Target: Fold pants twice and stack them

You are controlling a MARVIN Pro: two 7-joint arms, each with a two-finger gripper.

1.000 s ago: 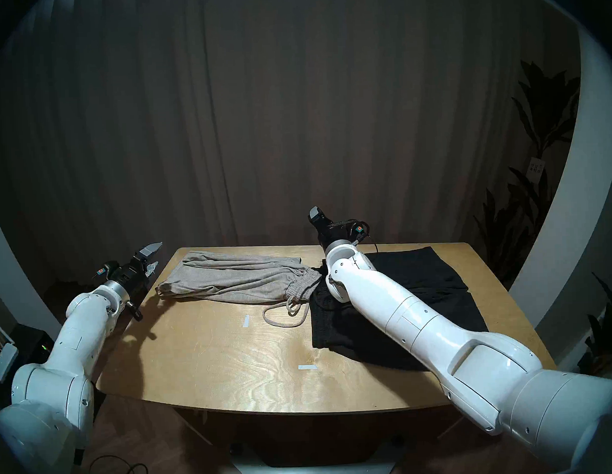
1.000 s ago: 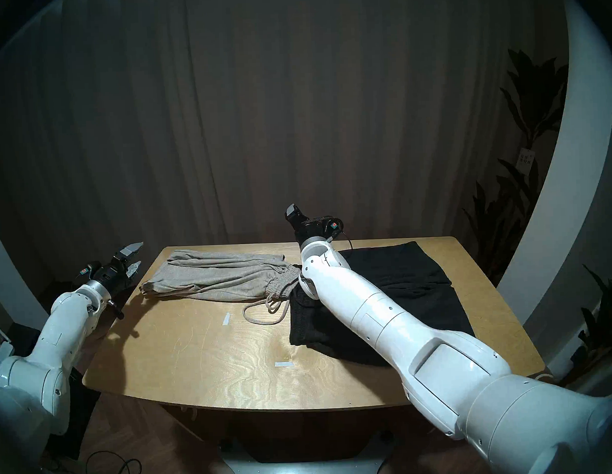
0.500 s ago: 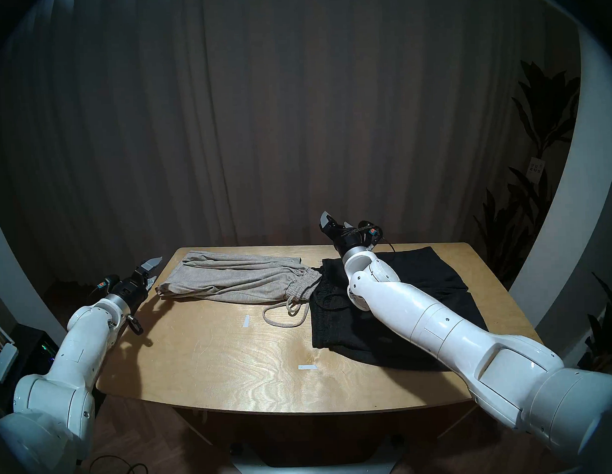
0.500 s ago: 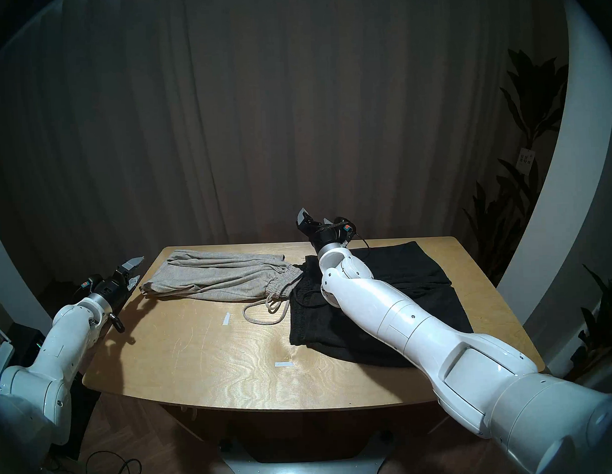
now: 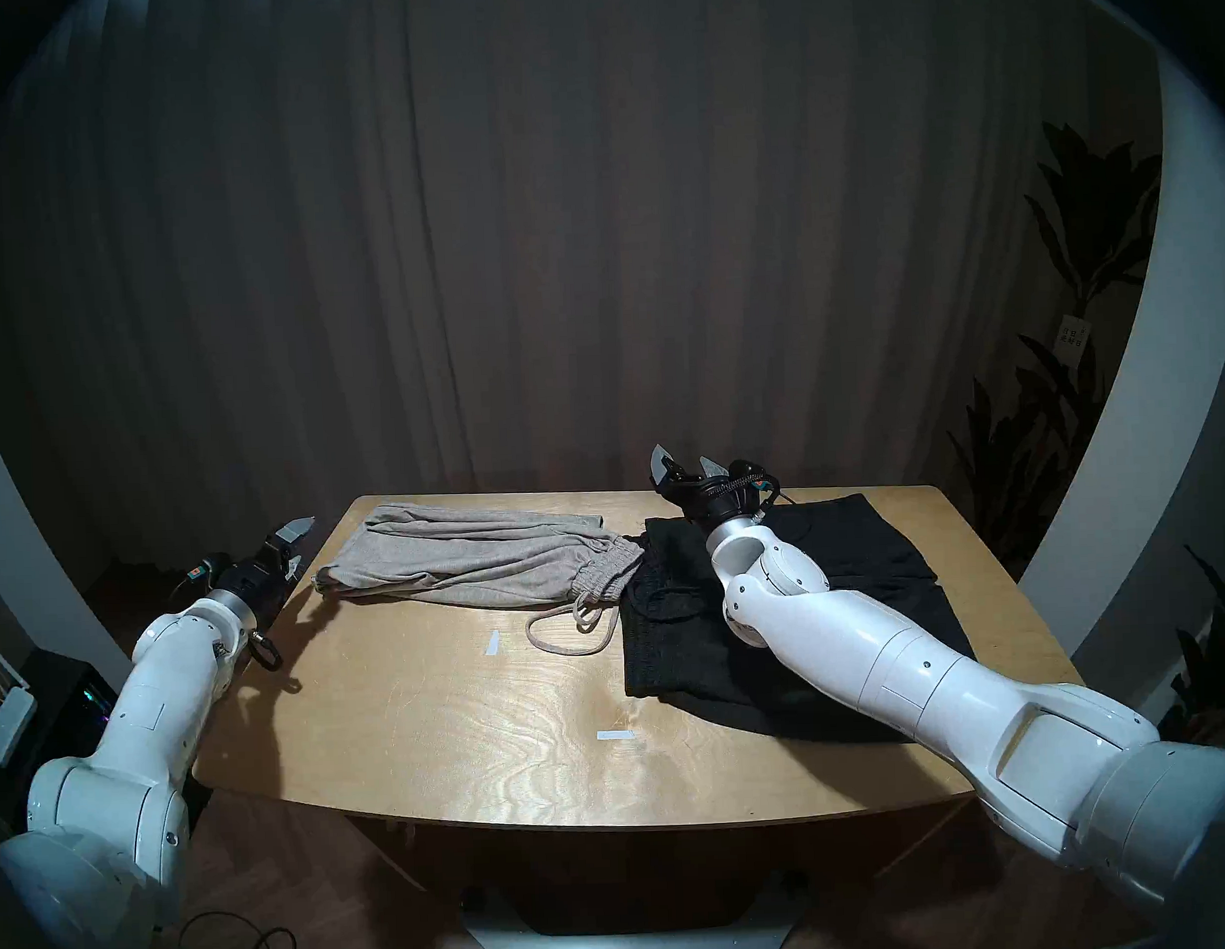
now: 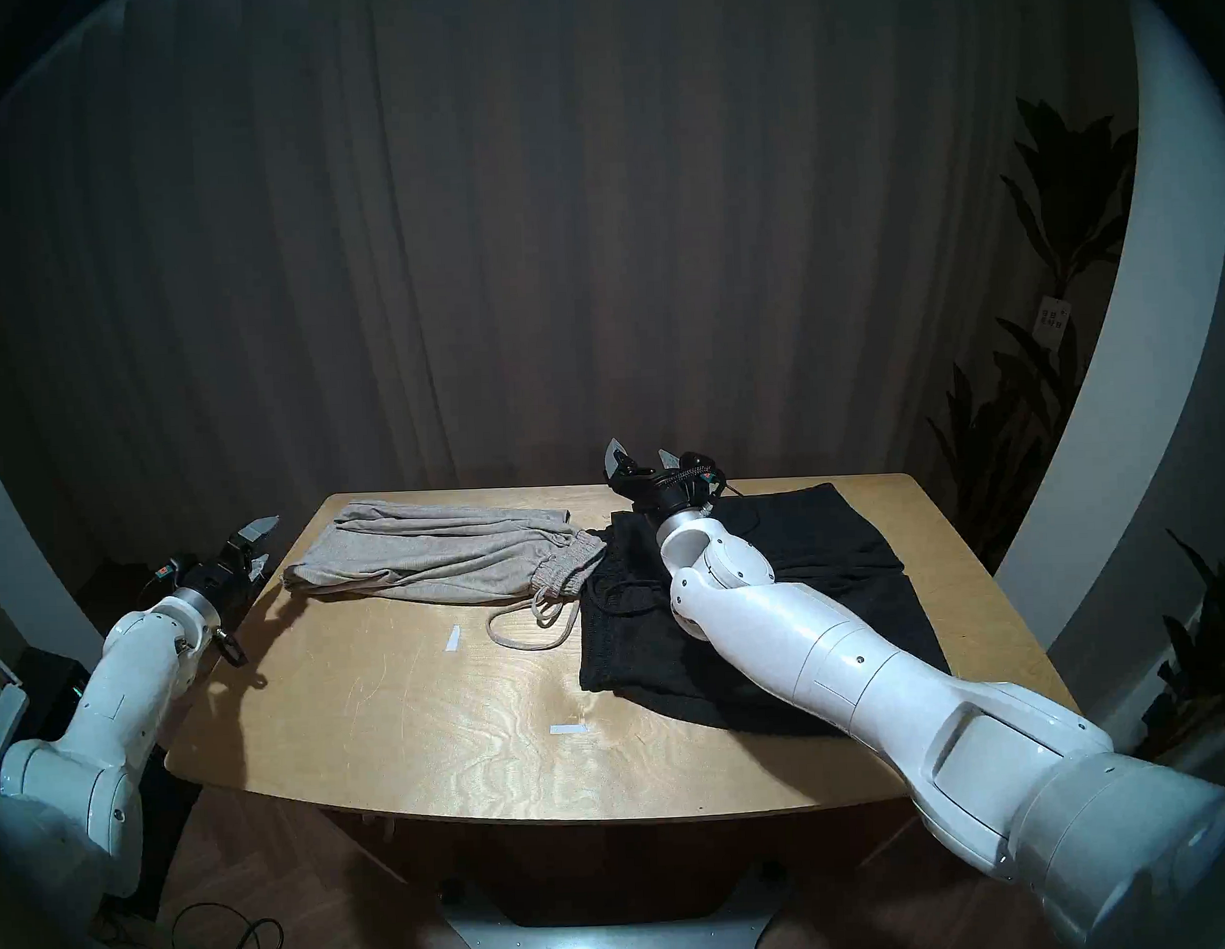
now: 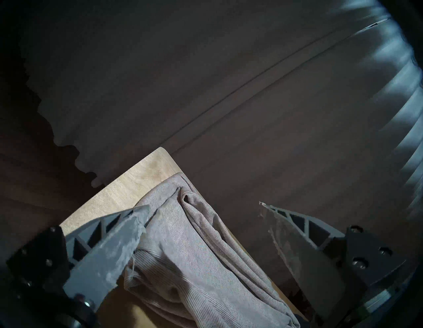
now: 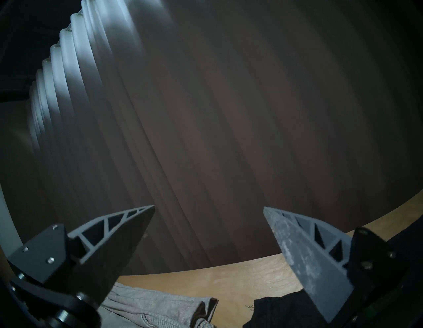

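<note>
Left gripper (image 5: 298, 544): jaws spread wide, nothing between them. Positioned off the left edge of the desk (image 5: 466, 732), near the leg end of the grey pants (image 5: 460, 559), not touching the fabric in the head views. In the left wrist view, one finger (image 7: 128, 231) overlaps the grey cloth (image 7: 183, 252); contact cannot be judged there.

Right gripper (image 5: 685, 464): jaws spread wide, empty. Raised above the far edge of the desk, over the far left part of the black pants (image 5: 862, 559), pointing toward the curtain (image 5: 588, 256). In the right wrist view, both fingers (image 8: 128, 229) clear of cloth, with grey fabric (image 8: 160, 307) and black fabric (image 8: 274, 309) below them.

Grey pants: lying lengthwise along the far left part of the desk, wrinkled, gathered waistband (image 5: 603, 575) toward the centre, touching the black pants. Pale drawstring (image 5: 567, 631) looped loose on the wood in front of the waistband.

Black pants: spread flat on the right half of the desk, partly hidden by the right arm (image 5: 879, 655). Black cord (image 5: 669, 600) lying on top near the waistband.

Two pale tape strips on the bare wood: one (image 5: 492, 642) near the drawstring, one (image 5: 617, 735) nearer the front edge.

Potted plants (image 5: 1075, 308) at the right.
</note>
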